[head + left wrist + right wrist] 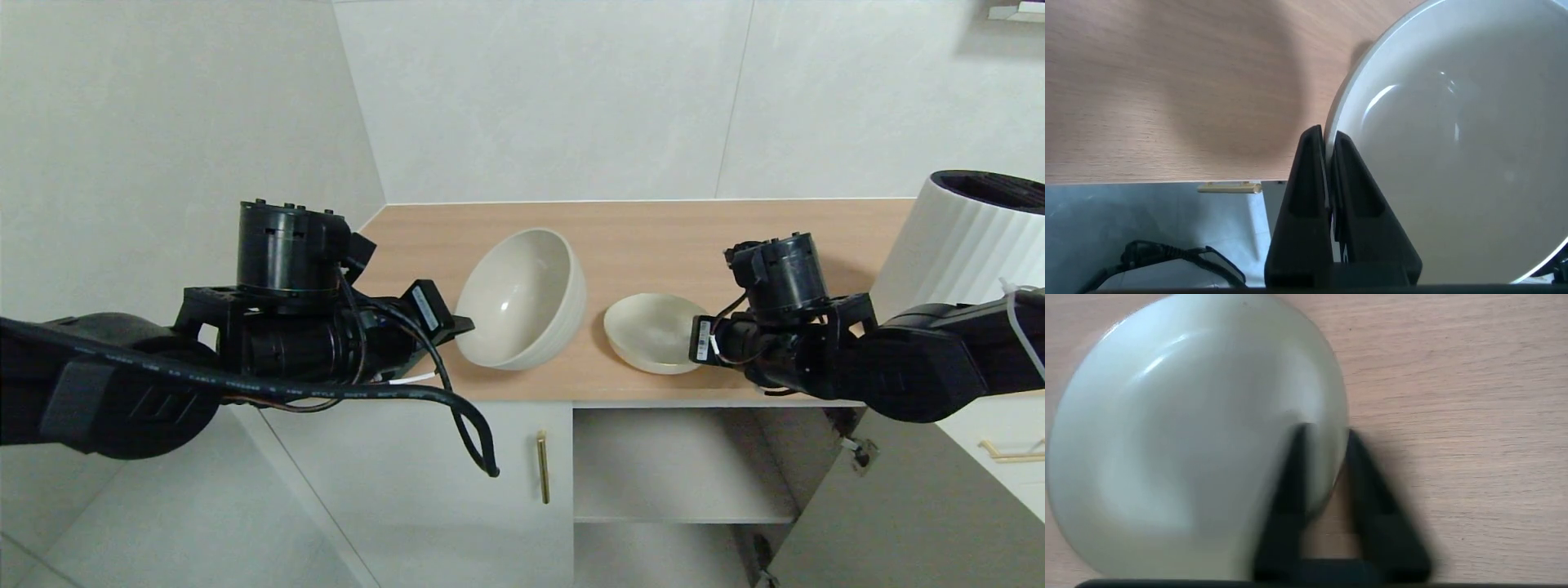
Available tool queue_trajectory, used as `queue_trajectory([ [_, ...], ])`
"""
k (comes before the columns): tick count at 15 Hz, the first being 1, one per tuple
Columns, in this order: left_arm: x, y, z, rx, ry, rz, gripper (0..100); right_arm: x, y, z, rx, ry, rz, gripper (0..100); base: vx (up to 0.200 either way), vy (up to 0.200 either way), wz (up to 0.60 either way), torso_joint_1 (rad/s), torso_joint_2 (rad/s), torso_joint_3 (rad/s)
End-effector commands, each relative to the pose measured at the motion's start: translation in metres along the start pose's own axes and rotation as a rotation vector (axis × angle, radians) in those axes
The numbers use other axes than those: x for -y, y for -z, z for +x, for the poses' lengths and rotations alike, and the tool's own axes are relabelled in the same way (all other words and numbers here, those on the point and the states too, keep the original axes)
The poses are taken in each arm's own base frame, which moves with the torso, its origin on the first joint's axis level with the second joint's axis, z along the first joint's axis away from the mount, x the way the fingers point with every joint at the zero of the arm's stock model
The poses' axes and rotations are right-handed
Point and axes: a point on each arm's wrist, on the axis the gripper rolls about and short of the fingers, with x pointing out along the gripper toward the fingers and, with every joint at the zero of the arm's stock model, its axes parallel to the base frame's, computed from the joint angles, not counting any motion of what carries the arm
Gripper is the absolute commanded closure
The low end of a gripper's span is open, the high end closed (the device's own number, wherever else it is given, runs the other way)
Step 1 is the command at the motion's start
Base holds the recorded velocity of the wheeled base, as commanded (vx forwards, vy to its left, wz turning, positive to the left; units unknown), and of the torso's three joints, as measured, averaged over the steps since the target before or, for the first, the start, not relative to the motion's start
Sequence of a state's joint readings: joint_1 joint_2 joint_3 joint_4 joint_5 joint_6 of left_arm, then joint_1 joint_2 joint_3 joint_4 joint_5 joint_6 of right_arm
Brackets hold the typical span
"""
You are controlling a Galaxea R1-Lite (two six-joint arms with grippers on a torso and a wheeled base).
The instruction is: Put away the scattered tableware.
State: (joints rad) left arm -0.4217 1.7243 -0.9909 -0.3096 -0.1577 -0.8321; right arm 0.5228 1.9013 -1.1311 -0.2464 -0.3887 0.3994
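Nothing is stowed yet. On the wooden desk (653, 229), the left gripper (1327, 159) has its fingers pinching the tipped large cream ceramic bowl (522, 298) at the rim. The right gripper (1323, 441) is closing its fingers on the small pale shallow dish (653, 331) beside it.

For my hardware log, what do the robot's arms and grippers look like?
Both arms are black with cylindrical wrist housings. The left arm trails looped black cables; the right arm has a white cable tie. The left gripper and right gripper each have two slim black tapered fingers.
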Motion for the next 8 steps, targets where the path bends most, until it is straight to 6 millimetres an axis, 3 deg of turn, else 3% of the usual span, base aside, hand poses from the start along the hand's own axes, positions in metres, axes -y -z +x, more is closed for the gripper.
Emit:
queue_trajectory([
  [1, 0.000, 0.000, 0.000, 0.000, 0.001, -0.001, 100, 0.000, -0.001, -0.002, 0.003, -0.002, 0.001, 100, 0.000, 0.000, 0.00, 0.000, 0.00, 0.000],
  [4, 0.000, 0.000, -0.001, -0.001, 0.002, -0.001, 100, 0.000, -0.002, -0.003, 0.006, -0.003, 0.002, 100, 0.000, 0.000, 0.00, 0.000, 0.00, 0.000],
  [8, 0.001, 0.001, -0.011, 0.006, 0.007, 0.002, 100, 0.008, -0.012, -0.029, 0.031, -0.036, 0.016, 100, 0.000, 0.000, 0.00, 0.000, 0.00, 0.000],
])
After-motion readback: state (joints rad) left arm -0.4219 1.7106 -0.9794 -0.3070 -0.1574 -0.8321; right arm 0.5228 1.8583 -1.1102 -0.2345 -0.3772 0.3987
